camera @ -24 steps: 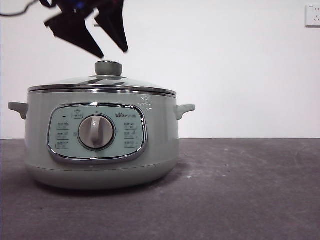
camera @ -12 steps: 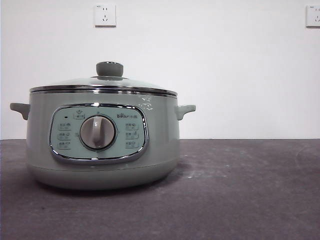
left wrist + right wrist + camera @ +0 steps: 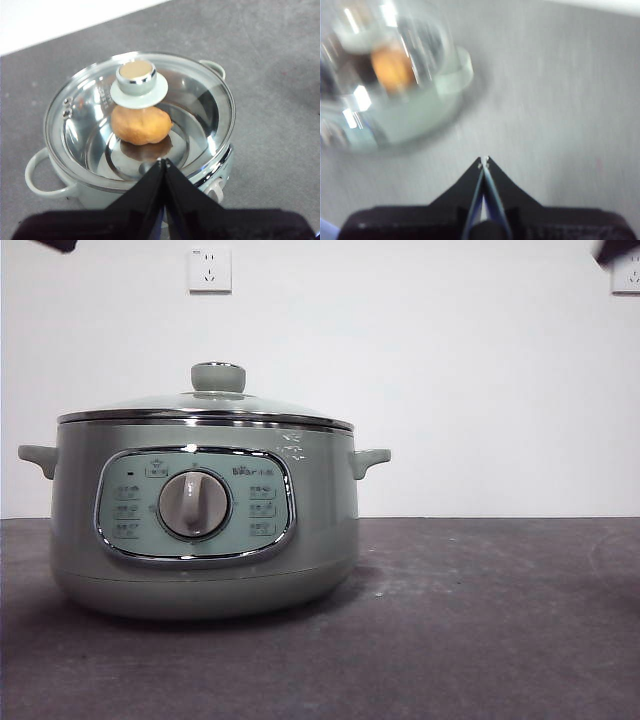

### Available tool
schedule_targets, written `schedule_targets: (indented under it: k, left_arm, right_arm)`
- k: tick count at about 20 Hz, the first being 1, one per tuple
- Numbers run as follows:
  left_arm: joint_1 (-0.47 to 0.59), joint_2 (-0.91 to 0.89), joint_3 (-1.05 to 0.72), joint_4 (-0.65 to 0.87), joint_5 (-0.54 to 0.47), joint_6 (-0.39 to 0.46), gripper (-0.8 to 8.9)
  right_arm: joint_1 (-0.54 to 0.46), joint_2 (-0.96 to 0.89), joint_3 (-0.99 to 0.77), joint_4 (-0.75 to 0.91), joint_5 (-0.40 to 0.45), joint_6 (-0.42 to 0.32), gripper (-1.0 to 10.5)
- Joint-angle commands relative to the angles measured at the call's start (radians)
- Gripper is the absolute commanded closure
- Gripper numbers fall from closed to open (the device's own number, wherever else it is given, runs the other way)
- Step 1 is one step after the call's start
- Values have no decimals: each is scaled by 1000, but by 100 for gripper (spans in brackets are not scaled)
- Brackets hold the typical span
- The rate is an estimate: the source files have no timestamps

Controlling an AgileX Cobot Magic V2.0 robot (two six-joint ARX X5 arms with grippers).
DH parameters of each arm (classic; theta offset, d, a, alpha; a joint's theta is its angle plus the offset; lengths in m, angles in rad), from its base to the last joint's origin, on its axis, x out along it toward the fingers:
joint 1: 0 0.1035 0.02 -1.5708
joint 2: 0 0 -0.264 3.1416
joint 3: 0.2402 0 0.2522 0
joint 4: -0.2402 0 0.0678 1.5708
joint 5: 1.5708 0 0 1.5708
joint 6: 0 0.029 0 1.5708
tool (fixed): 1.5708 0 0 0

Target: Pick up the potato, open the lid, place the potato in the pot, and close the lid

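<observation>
**Potato in, lid seated: only a clean retreat is left**

The potato (image 3: 141,125) lies on the steel floor of the pot (image 3: 205,540), seen through the glass lid (image 3: 200,107), which sits level on the rim all round with its sage-green knob (image 3: 217,377) upright at the centre. The pot stands on the dark tabletop (image 3: 480,620) toward its left side, control dial (image 3: 193,505) facing front.

The left gripper (image 3: 163,162) hangs above the near rim of the pot, holding nothing, its jaws pressed together tip to tip. The right gripper (image 3: 483,161) is over bare tabletop, well apart from the pot, likewise closed and empty; its view is blurred. In the front view only black tips show at the top corners.

By my reading every step is done, so the job now is to withdraw without undoing it. Lift the left arm straight up before swinging it aside, so the closed jaws clear the knob and cannot nudge the lid off its seat.
</observation>
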Motion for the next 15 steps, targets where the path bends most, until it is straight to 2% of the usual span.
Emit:
schedule_targets:
  k: [1, 9, 10, 11, 12, 15]
  left_arm:
    - [-2, 3, -2, -30, -5, -27, 816]
    - [-1, 16, -2, -47, -5, -26, 816]
    - [-2, 16, -2, -47, -6, -17, 817]
    - [-2, 16, -2, -56, -6, 29, 816]
    - [7, -3, -2, -55, -6, 58, 816]
    - [95, -79, -25, -6, 29, 57, 816]
  right_arm:
    - [1, 2, -8, -32, 2, 34, 946]
    - [1, -2, -8, -67, 2, 34, 946]
    - [1, -2, -8, -67, 3, 34, 946]
    - [1, -2, -8, -68, 3, 34, 946]
    - [1, -2, -8, -67, 3, 34, 946]
    - [1, -2, -8, -67, 3, 34, 946]
